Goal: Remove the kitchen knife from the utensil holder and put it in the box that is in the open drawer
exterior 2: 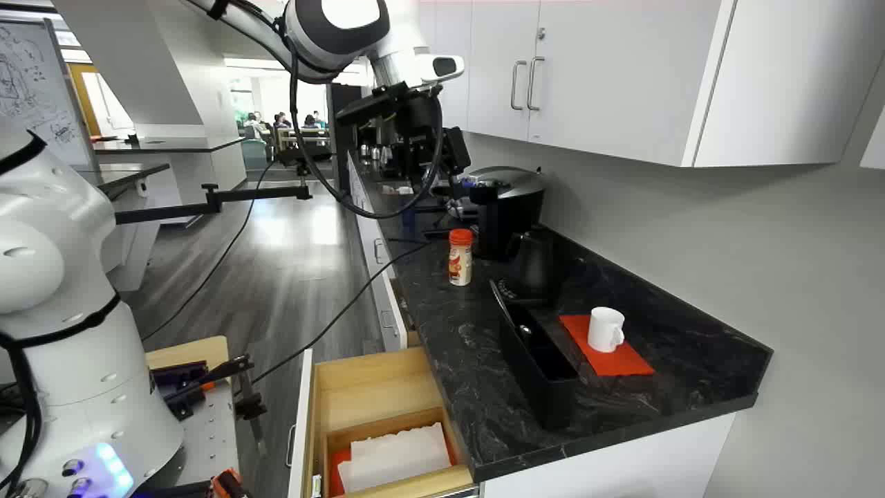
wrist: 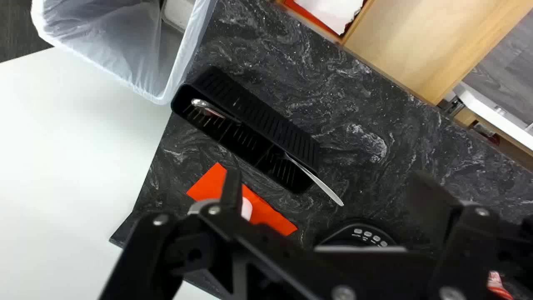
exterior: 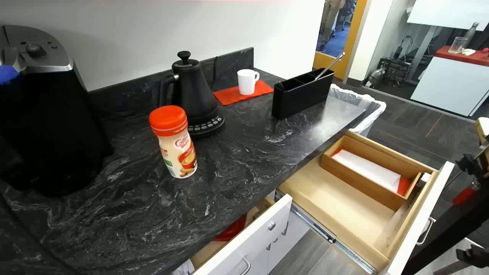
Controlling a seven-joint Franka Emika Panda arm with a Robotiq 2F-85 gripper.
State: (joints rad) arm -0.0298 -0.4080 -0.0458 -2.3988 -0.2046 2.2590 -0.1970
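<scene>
Dark countertop [wrist: 374, 129]: silver utensil [wrist: 318, 182], lower end hidden in utensil holder [wrist: 266, 118]; gripper [wrist: 327, 183] spread, mostly hiding mug [wrist: 247, 208] in wrist view.

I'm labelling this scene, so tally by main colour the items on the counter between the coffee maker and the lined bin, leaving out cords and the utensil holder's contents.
Black: 2 (kettle, utensil holder)
White: 1 (mug)
Red: 1 (mat)
Cream and red: 1 (creamer bottle)
Total: 5
</scene>
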